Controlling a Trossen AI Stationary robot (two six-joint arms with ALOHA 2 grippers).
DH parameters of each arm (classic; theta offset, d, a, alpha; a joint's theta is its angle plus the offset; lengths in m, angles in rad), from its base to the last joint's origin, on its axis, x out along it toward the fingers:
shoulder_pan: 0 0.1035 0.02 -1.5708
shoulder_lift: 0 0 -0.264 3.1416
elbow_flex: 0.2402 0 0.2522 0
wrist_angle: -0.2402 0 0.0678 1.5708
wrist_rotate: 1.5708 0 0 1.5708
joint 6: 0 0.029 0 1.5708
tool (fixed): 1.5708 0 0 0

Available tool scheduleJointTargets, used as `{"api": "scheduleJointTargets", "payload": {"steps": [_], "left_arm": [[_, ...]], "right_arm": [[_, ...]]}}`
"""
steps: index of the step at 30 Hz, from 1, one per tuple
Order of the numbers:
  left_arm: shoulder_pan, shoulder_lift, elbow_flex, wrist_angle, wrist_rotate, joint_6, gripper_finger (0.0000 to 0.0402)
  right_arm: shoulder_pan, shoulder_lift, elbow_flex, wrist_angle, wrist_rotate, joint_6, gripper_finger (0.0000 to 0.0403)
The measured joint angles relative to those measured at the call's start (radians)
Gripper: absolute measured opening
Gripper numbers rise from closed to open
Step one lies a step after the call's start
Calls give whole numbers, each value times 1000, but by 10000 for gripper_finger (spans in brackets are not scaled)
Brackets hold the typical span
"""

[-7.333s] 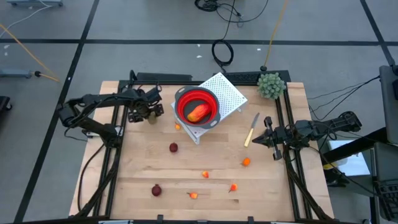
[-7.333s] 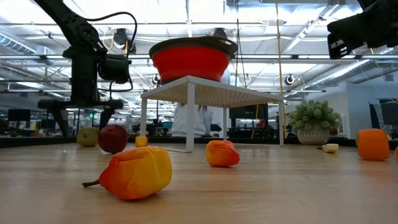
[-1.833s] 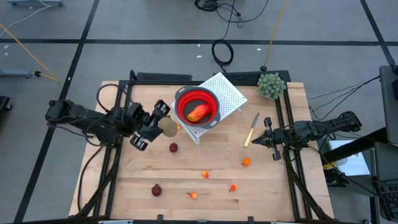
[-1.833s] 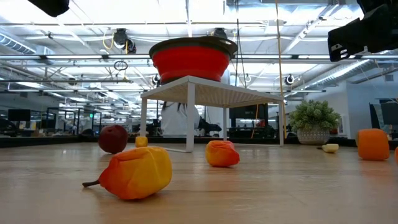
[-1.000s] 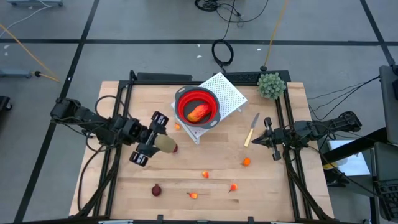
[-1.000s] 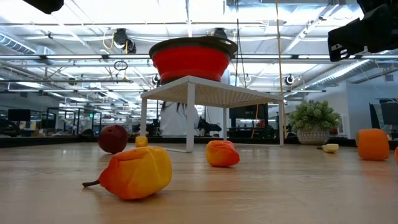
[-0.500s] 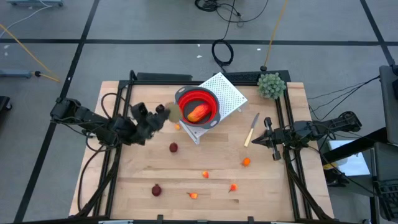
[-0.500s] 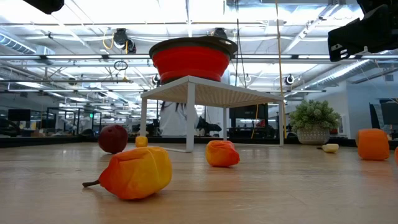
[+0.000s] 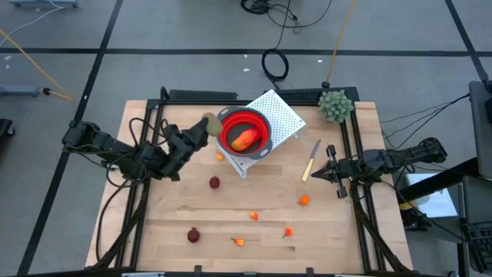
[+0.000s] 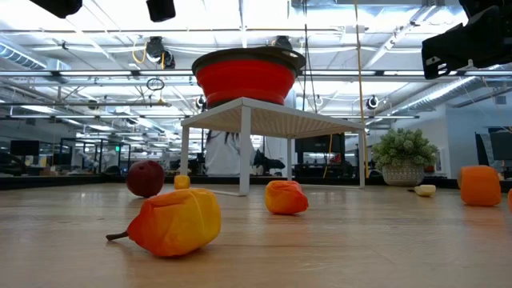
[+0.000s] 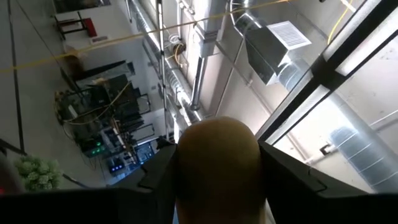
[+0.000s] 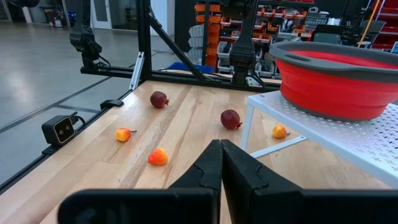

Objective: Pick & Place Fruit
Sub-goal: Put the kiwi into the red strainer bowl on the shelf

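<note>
My left gripper is shut on a brown oval fruit, raised above the table just left of the red bowl's rim. The bowl stands on a white perforated rack and holds a red-and-yellow piece. Dark red balls and small orange bits lie on the wooden table. My right gripper waits shut at the table's right side. My left gripper pinches the brown oval fruit between its two fingers, one on each of its sides. The fingers slant upward toward the bowl. The fruit is lifted clear of the table, its rounded end sticking out past the fingertips.
A pale-handled knife lies right of the rack, close to my right gripper. A green bushy plant stands at the far right corner. Another orange bit lies by the rack's near leg, and one more near the front edge.
My left gripper has picked up the brown fruit and lifted it toward the table's far edge and the bowl's left rim. Its wrist has rolled and tipped upward. The fruit is now in the fingers. The right arm has kept still.
</note>
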Motion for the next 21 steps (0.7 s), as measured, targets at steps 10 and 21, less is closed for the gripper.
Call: {"api": "scheduleJointTargets", "payload": {"steps": [10, 21], "left_arm": [[0, 0, 0, -13, 157, 352, 206], [0, 0, 0, -186, 139, 511, 196]], "right_arm": [[0, 0, 0, 0, 0, 0, 0], [0, 0, 0, -31, 0, 0, 0]]}}
